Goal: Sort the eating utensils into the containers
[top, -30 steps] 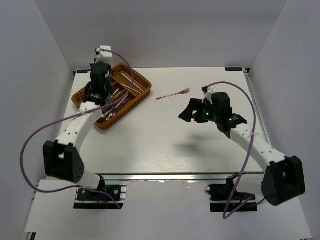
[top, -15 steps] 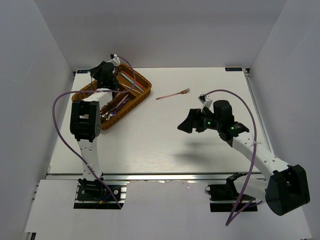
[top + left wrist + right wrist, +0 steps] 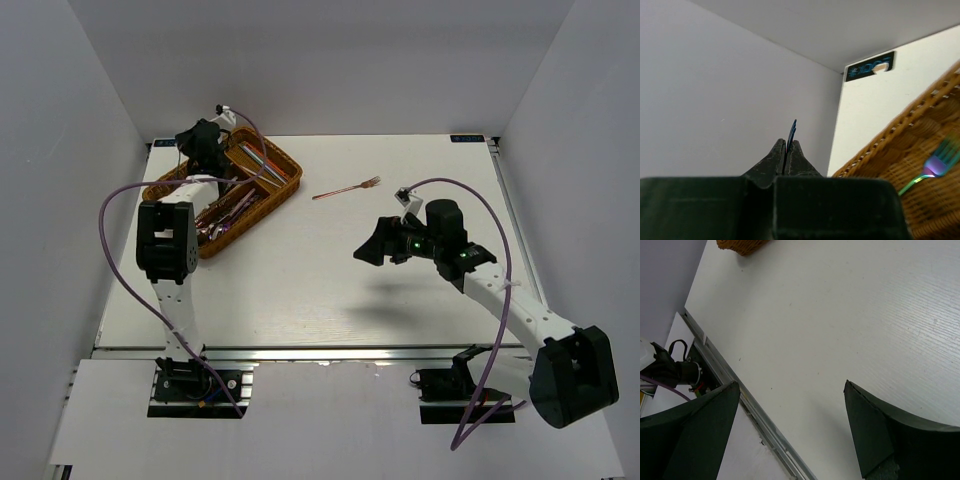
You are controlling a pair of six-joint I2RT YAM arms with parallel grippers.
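The brown wicker tray point(image 3: 288, 176) stands at the back left and holds several utensils in its long compartments. My left gripper point(image 3: 203, 141) hangs over the tray's back-left end. In the left wrist view my left gripper point(image 3: 787, 143) is shut on a thin blue utensil point(image 3: 792, 129), seen edge-on and sticking out past the fingertips. That view also shows the tray's rim point(image 3: 900, 131) and an iridescent fork point(image 3: 935, 165) inside it. A rose-gold fork point(image 3: 346, 189) lies alone on the table right of the tray. My right gripper point(image 3: 376, 243) is open and empty above the table's middle; in its wrist view point(image 3: 791, 385) only bare table lies below.
White walls enclose the table on three sides; the left wall is close behind my left gripper. A black label point(image 3: 869, 66) marks the table's back-left corner. The table's near metal rail point(image 3: 725, 375) and a tray corner point(image 3: 742, 246) show in the right wrist view.
My left arm has come down and its gripper has turned, staying over the tray's back-left end. My right gripper has drifted slightly left and nearer.
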